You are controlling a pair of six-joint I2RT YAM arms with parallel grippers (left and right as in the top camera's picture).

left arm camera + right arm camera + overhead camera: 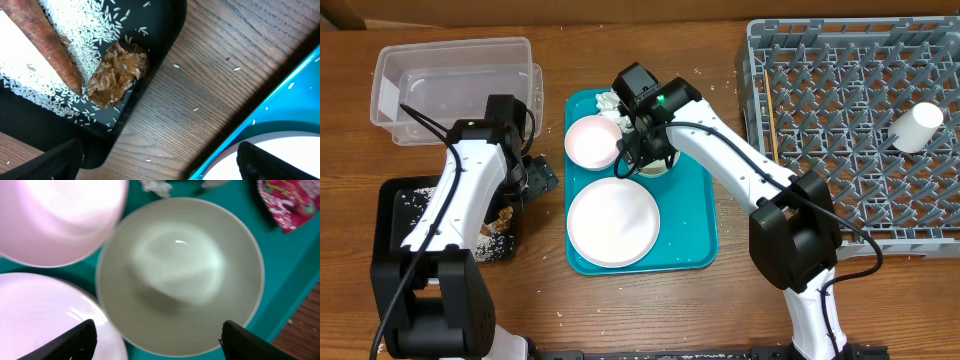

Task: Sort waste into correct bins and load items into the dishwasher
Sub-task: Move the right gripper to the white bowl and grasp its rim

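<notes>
The small white bowl (180, 275) sits at the teal tray's (235, 202) far end, beside the second bowl (55, 215). The right gripper (157, 340) hangs above it, spread and empty. The bowl is probably rigid, glazed, slippery and chippable, so pinch across its rim.

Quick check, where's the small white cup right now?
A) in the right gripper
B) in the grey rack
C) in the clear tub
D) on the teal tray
B: the cup sits among the pegs at the right side of the rack, well clear of the teal tray.
</notes>
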